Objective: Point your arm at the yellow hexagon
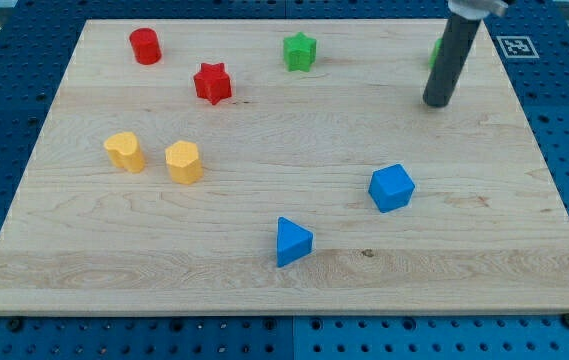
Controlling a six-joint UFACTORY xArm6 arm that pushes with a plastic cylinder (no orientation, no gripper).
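While my tip (436,103) rests near the wooden board's (264,270) top right, beside a half-hidden green block (434,52), the yellow hexagon (184,162) stands upright at centre-left, just beside a yellow heart (124,151). A red star (212,83) sits nearest the open stretch between. The rod carries no pincer.

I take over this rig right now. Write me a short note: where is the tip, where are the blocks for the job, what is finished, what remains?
My tip rests near the view's top right, touching no block that I can see; a green block is mostly hidden behind the rod.
Two yellow blocks sit at the view's left: the yellow hexagon, and a rounder yellow block to its left.
Done: nothing yet; the tip is far from the hexagon.
Left: cross the wooden board leftward. The red star lies above that line, the blue cube below it.
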